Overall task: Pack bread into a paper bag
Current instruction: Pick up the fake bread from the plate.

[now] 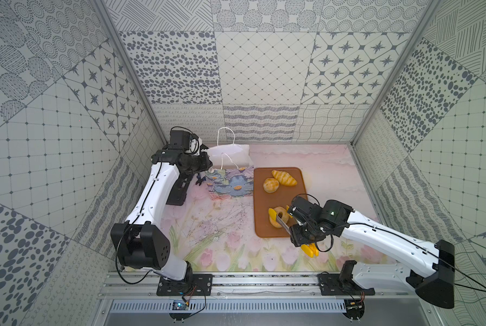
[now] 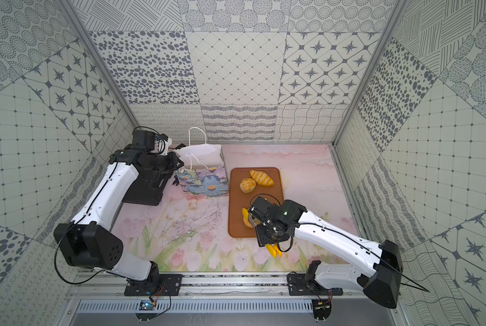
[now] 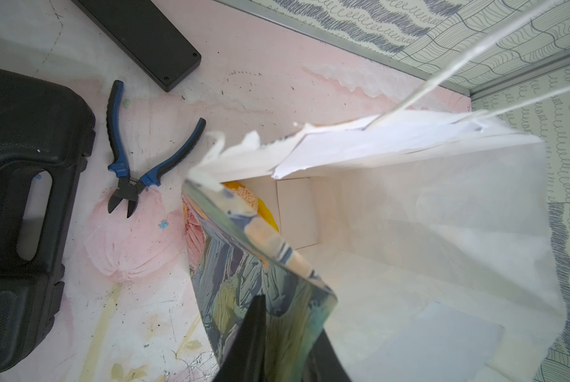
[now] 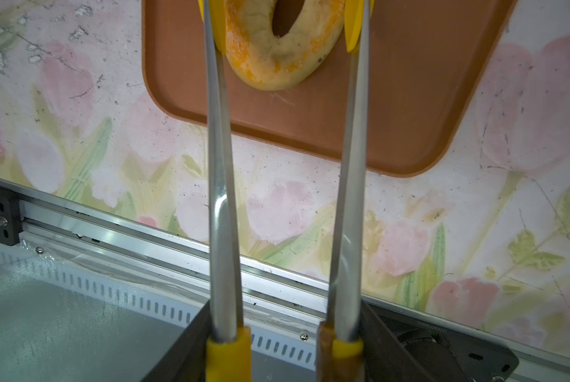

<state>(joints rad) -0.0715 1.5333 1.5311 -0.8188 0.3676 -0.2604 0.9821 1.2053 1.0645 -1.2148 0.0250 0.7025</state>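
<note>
The white paper bag [image 1: 232, 158] with its flower print [image 2: 205, 183] stands open at the back left. My left gripper [image 3: 290, 347] is shut on the printed front wall near its rim. An orange piece of bread [image 3: 245, 195] lies inside the bag. On the brown tray [image 1: 264, 200] lie a striped croissant [image 1: 284, 177], a round bun [image 1: 270, 185] and a ring-shaped bagel [image 4: 263, 63]. My right gripper [image 4: 282, 347] is part open, holding the yellow-tipped tongs [image 4: 220, 165] spread. The tong tips sit on either side of the bagel [image 1: 279, 217], which rests on the tray.
A black case [image 3: 12, 198] lies left of the bag, under my left arm [image 1: 157, 192]. Blue-handled pliers [image 3: 128, 178] and a flat black box [image 3: 144, 33] lie near it. The metal rail [image 1: 264, 282] runs along the front edge.
</note>
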